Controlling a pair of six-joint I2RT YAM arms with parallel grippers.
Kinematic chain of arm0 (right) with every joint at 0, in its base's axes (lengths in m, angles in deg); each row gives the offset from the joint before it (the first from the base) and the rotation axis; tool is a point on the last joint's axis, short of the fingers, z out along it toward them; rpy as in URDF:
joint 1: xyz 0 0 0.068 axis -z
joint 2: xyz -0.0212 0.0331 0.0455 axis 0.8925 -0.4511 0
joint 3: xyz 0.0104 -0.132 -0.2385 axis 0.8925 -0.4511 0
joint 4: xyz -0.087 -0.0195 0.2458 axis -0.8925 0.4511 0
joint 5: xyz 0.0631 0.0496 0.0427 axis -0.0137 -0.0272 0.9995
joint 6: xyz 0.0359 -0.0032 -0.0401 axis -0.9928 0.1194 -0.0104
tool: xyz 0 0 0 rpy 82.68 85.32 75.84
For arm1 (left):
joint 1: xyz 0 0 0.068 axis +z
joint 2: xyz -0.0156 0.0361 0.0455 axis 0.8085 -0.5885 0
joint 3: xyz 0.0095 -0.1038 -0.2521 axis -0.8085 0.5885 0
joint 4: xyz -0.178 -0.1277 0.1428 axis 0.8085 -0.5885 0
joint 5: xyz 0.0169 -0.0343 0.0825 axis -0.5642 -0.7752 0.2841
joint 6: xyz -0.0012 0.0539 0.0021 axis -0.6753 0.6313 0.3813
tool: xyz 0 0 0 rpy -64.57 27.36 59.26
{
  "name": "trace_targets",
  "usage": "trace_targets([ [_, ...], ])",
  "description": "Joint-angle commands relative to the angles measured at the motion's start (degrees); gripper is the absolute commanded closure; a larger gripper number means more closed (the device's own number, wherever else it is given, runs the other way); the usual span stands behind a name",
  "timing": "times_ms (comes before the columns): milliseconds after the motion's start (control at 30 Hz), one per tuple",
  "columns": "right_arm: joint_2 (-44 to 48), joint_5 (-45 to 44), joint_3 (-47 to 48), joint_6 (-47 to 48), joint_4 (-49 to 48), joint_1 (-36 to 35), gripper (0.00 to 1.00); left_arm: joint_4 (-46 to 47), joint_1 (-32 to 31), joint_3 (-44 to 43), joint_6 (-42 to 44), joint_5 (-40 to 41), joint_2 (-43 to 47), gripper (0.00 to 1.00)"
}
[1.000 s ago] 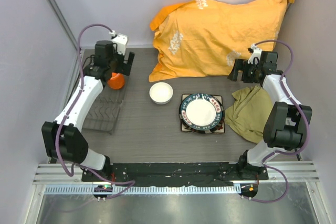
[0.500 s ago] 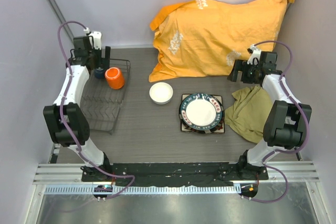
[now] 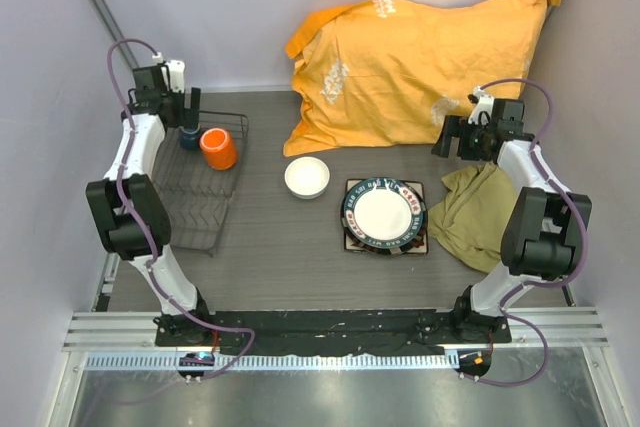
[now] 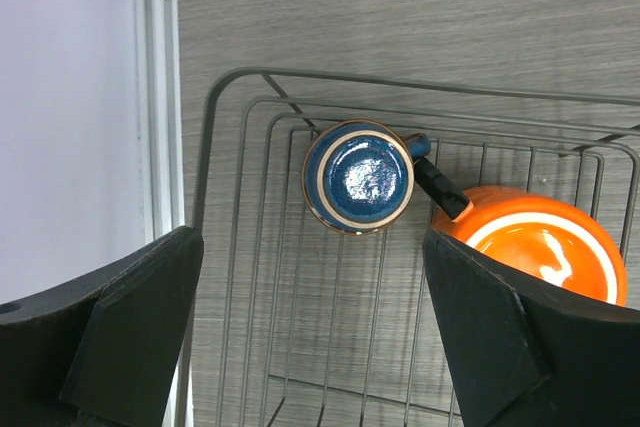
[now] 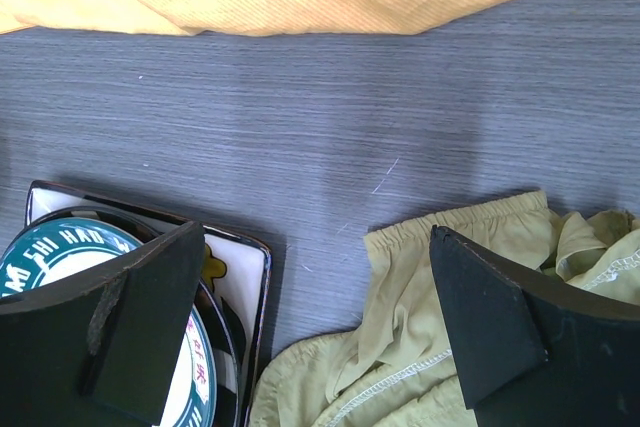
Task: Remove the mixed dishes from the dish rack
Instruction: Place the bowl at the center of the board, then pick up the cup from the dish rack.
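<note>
Glossy orange mug (image 4: 545,237), dark blue cup (image 4: 358,176) with tan rim, grey woodgrain table (image 4: 400,7), dark wire rack (image 3: 200,212)

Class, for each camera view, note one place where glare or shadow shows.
Left wrist view: white glare patches on the small dark blue cup and the orange mug; right wrist view: faint soft-edged shadow bands across the grey wood-grain table; top external view: a bright reflection along the metal sheet at the near edge.
</note>
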Motion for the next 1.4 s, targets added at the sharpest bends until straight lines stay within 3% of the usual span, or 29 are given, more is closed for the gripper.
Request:
trace_targets([
  [0,-0.34,-0.55,2.53,1.0,-0.51,-0.39,0.0,0.58,0.1,-3.33,0.78,0.01,-1.44,0.04],
  [933,-1.13,-0.99,2.88,1.7,0.19,-0.39,0.0,-2.5,-2.8,-9.22,5.35,0.18,-10.93,0.05],
  [1367,-1.65,-1.08,3.05,1.88,0.45,-0.39,0.0,-2.93,-3.24,-10.8,6.49,4.67,-14.63,0.05],
])
